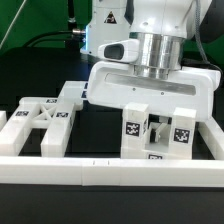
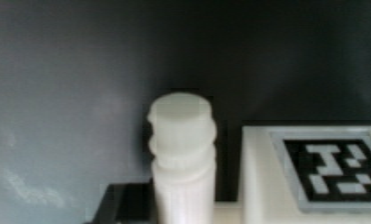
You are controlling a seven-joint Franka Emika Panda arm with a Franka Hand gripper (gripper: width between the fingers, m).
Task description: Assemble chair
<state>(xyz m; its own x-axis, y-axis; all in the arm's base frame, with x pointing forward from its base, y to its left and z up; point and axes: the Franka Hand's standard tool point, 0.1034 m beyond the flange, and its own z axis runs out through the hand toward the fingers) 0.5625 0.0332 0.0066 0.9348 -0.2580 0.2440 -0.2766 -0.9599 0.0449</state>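
In the exterior view my gripper (image 1: 155, 122) reaches down into a white tagged chair part (image 1: 131, 130) standing near the front rail. Its fingertips are hidden among that part's blocks. In the wrist view a white round post (image 2: 178, 140) with a ridged, rounded end runs out from between my jaws, and a dark finger (image 2: 132, 203) presses against its side. The gripper (image 2: 182, 208) is closing on this post. A white block with a black-and-white tag (image 2: 335, 164) lies right beside the post. The X-braced frame (image 1: 38, 122) lies flat toward the exterior view's left.
A long low white border rail (image 1: 100, 167) runs along the front, with another rail (image 1: 214, 140) on the exterior view's right. A further white tagged part (image 1: 70, 96) lies behind the X-braced frame. The table surface is black.
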